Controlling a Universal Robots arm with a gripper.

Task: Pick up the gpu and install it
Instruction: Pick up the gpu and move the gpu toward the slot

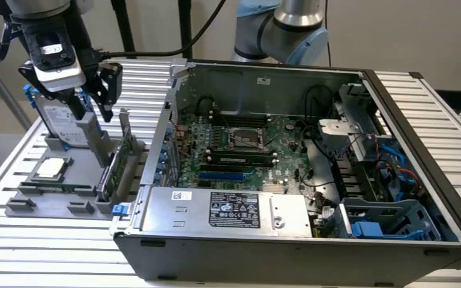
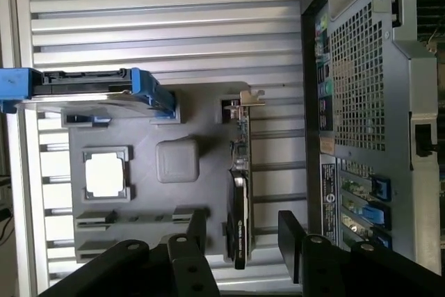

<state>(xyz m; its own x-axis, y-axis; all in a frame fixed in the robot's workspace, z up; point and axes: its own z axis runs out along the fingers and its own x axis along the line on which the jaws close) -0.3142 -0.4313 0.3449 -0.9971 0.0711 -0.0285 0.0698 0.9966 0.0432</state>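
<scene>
Wrist view: the pincer, released, is held over the gpu, which is stood on edge in the gray holder tray beside the computer case. The card could be struck if the descent is off-centre.
</scene>
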